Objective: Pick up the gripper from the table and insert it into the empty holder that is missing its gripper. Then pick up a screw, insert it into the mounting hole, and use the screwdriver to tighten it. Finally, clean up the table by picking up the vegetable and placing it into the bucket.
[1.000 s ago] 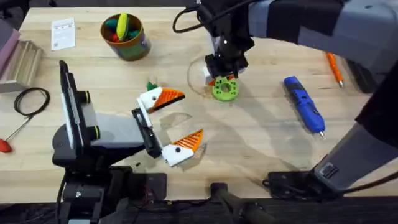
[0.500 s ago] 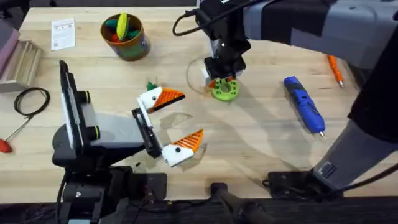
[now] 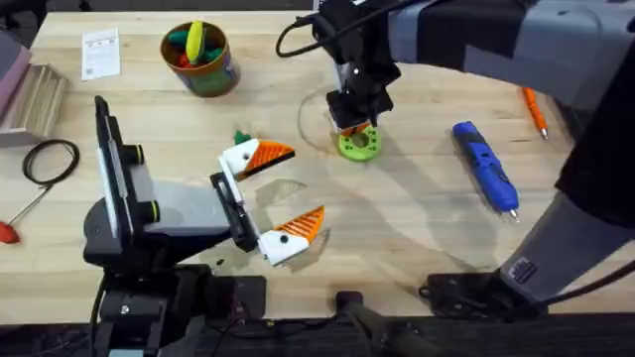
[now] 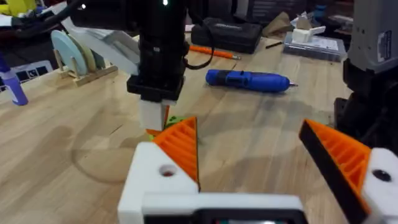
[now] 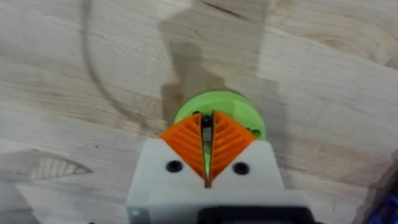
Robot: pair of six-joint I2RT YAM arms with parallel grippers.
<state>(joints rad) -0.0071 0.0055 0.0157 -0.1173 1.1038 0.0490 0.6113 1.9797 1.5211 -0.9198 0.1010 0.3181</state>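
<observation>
The bucket [image 3: 201,61] sits at the far left of the table [image 3: 417,228]. The vegetable [image 3: 241,136] lies just beside the left gripper [image 3: 298,186], whose fingers are spread wide, each carrying an orange pad. The right gripper [image 3: 355,125] has closed over the green disc [image 3: 359,145] in the last second. Its fingers are now pinched on a thin dark screw [image 5: 206,132], so lifting it out likely comes next. The screwdriver [image 3: 486,167] lies clear to the right, and nothing blocks it.
</observation>
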